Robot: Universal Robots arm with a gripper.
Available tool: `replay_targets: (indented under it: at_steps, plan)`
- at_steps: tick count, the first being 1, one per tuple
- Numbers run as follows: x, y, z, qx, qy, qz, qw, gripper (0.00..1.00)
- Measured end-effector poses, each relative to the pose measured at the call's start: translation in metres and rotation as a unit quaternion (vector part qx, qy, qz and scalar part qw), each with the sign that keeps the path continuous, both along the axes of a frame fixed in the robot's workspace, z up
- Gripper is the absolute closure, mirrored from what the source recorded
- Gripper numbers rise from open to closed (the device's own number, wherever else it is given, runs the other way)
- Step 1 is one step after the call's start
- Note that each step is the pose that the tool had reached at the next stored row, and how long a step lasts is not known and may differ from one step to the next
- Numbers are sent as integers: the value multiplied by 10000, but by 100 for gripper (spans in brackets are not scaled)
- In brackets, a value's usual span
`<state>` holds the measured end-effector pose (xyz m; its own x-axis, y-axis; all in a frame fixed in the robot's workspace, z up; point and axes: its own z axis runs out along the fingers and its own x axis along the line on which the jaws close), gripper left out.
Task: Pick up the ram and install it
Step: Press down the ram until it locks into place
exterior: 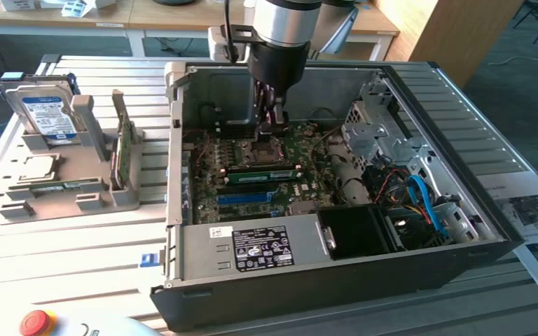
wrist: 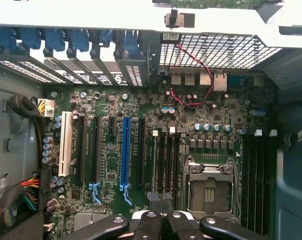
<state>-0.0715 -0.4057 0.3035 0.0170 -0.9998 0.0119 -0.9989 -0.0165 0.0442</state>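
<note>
1. Looking at the exterior view first, we see the black two-fingered gripper (exterior: pixel 271 124) reaching down into the open dark metal computer case (exterior: pixel 344 280), its fingertips just above the green motherboard (exterior: pixel 250 189) beside the square silver processor socket (exterior: pixel 261 150).
2. We judge the ram, a long thin green circuit-board stick (exterior: pixel 264 173), to be already lying in a slot just nearer the camera than the fingertips, its long axis running across the board from the exterior view's left to its right.
3. We read the jaws as closed together with nothing between them.
4. On the grey plastic holder (exterior: pixel 73 189) sit a silver hard drive with a blue-white label (exterior: pixel 47 115) and a wider green card on edge (exterior: pixel 120 150).
5. Turning to the wrist view, we see the glossy black gripper (wrist: pixel 161 220) with its pads pressed together, poised over the matte green motherboard (wrist: pixel 111 165) with its long blue plastic expansion slot (wrist: pixel 126 150) and the metal-framed processor socket (wrist: pixel 209 187); we cannot pick out the ram here.
</note>
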Motion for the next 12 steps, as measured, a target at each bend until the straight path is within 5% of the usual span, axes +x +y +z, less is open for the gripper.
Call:
replay_targets:
  at_steps: [12]
  plan:
    - [-1, 0, 59, 0, 2, -1, 10000, 89]
